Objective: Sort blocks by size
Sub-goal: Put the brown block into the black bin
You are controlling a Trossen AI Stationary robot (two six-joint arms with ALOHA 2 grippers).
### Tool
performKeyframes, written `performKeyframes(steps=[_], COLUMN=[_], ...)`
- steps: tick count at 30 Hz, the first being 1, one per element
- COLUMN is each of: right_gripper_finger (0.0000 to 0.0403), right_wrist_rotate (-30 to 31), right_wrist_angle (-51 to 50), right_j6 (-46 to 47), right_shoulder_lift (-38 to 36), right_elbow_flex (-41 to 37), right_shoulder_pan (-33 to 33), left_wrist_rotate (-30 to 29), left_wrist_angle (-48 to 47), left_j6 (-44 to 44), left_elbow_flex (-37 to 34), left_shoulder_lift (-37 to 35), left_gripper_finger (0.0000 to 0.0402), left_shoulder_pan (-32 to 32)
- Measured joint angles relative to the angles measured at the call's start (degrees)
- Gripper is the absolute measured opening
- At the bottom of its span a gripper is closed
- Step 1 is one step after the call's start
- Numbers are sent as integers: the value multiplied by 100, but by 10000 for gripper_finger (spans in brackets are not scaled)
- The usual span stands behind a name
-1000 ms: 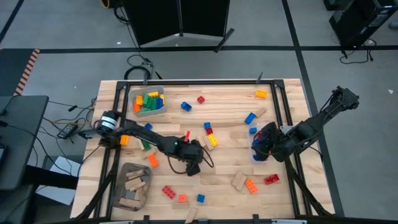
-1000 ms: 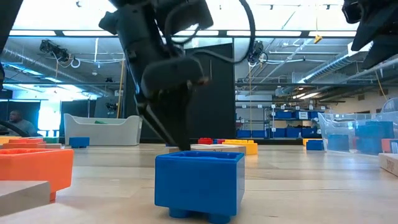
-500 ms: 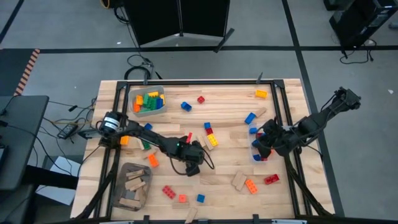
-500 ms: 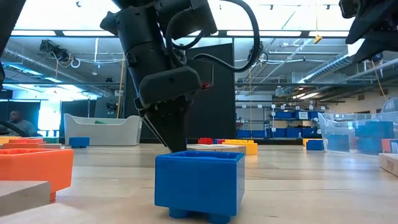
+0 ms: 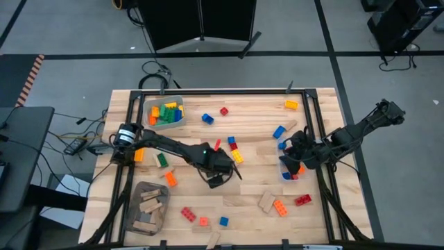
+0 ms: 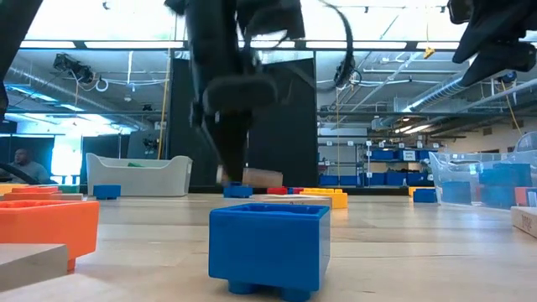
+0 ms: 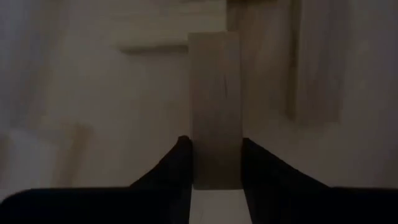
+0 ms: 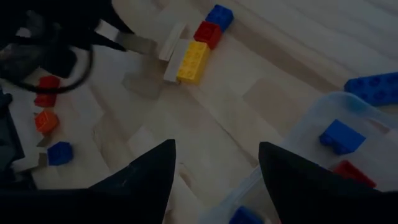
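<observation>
- Here, the left hand (image 7: 214, 168) is clamping a tan wooden piece (image 7: 214, 106) just above the table (image 5: 257, 187), seemingly for carrying to the grey bin (image 5: 148, 208) of wooden pieces.
- Farther off, the right hand (image 8: 214, 165) is hanging with fingers apart over the clear bin (image 8: 323, 118) holding bricks.

The right gripper (image 8: 214, 171) shows two dark fingers (image 8: 146, 177) set apart, nothing between them, hanging above the pale wooden table (image 8: 205, 112). Beside them is the rim of a clear plastic bin (image 8: 314, 115) holding a blue brick (image 8: 341, 135) and a red brick (image 8: 351, 172). Farther off, a yellow brick (image 8: 193, 61), a red brick (image 8: 207, 33) and a blue brick (image 8: 219, 15) lie in a touching row, with tan wooden pieces (image 8: 172, 51) alongside. An orange brick (image 8: 46, 121) and a small blue brick (image 8: 60, 153) sit near the other arm (image 8: 56, 31)
</observation>
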Motion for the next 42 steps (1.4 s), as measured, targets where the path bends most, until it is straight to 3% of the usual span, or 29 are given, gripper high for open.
performKeyframes(steps=[11,16,23,29,34,42], right_gripper_finger=[245,245,245,245,245,245], right_wrist_rotate=[-232,-340,-378,-380,-378,-378], right_wrist_angle=[316,378,380,457,703,1352], right_j6=[-713,-876,-876,-874,-865,-850], right_shoulder_lift=[0,2,2,4,9,9], right_elbow_flex=[0,0,2,2,2,2], right_shoulder_pan=[-478,-605,-622,-623,-661,-820], left_wrist_rotate=[-317,-334,-264,-157,738,2344], left_wrist_angle=[-2512,-3438,-3923,-3952,-3957,-3279], left_j6=[249,337,-728,-2450,-3364,-3604], left_elbow_flex=[1931,2285,1851,1152,486,-622], left_shoulder_lift=[-16,-180,-937,-1756,-2099,-2077], left_gripper_finger=[113,113,112,112,112,112], left_shoulder_pan=[-103,-474,-1256,-1966,-2535,-3324])
